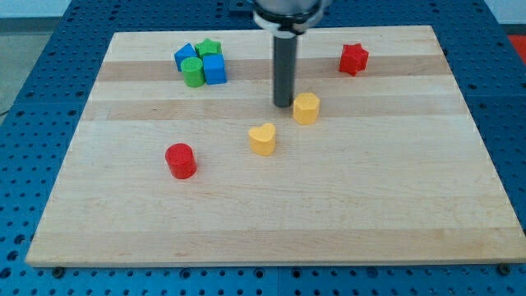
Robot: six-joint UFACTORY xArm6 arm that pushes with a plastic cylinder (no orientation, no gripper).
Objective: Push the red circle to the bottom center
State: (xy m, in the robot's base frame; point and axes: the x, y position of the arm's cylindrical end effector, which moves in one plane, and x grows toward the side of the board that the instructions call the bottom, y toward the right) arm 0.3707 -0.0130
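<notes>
Red circle: the red round block (180, 159) sits on the pale wooden surface (370, 205), toward the view's left, below mid-height.
Yellow heart: the yellow heart-shaped block (263, 139) lies to the view's right of the red circle, slightly higher.
My tip: my tip (283, 104) stands up and right of the red circle, well apart, just left of the yellow hexagonal block (306, 108).
Fingers: none; a bare rod holding nothing.
Far blocks: a blue-and-green cluster (201, 63) above the red circle; a red star block (353, 58) far up-right.

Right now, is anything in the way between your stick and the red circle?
Almost: the yellow heart sits just off the straight line from my tip down-left to the red circle. From the circle to the board's bottom center, nothing visible blocks the way.
</notes>
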